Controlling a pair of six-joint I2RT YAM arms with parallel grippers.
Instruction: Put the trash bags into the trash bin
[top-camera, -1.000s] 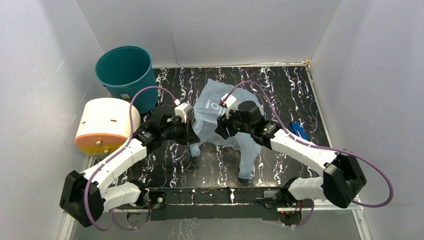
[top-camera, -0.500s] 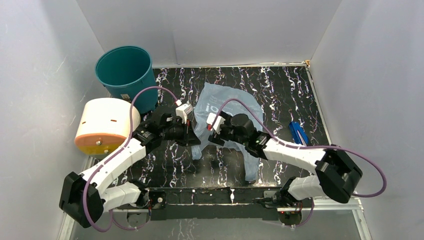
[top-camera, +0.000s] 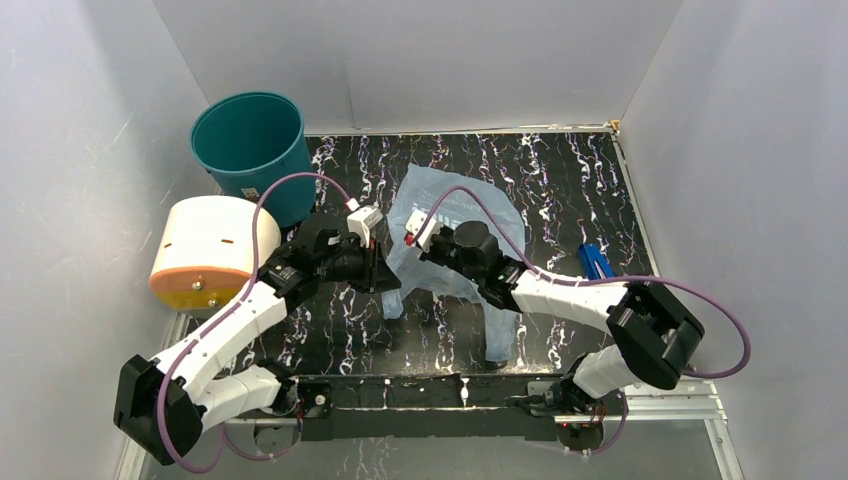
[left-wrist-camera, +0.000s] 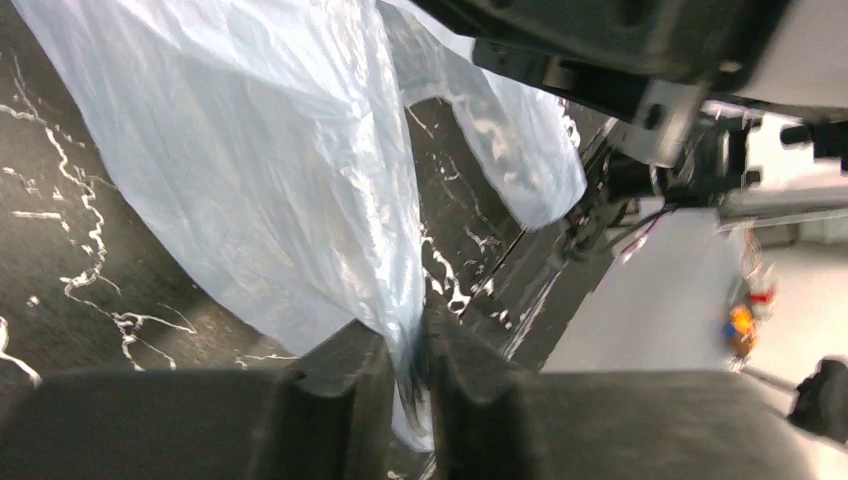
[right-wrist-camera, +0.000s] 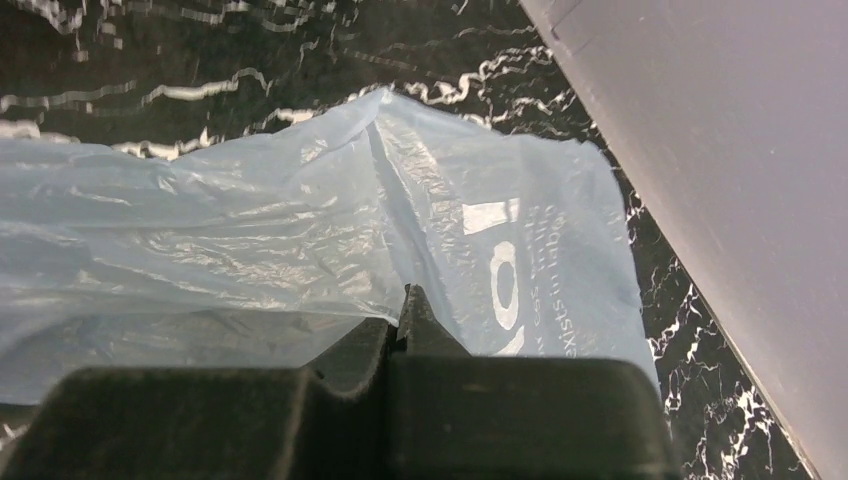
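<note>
Black marbled desk (top-camera: 560, 170), pale walls on three sides. Mid-desk lies the trash bag (top-camera: 430, 185), thin blue film, well apart from the trash bin (top-camera: 255, 175) in the far-left corner. The left end effector (left-wrist-camera: 405, 360) is loosening on the bag's near-left edge. The right end effector (right-wrist-camera: 400, 310), gaping half a second ago, has slid left over the bag and closed fully, apparently pinching a raised fold beside the lettering. With only the right hold set, letting go with the left to regrip looks next, before lifting toward the bin; a cream cylinder (top-camera: 205, 250) stands near that route.
</note>
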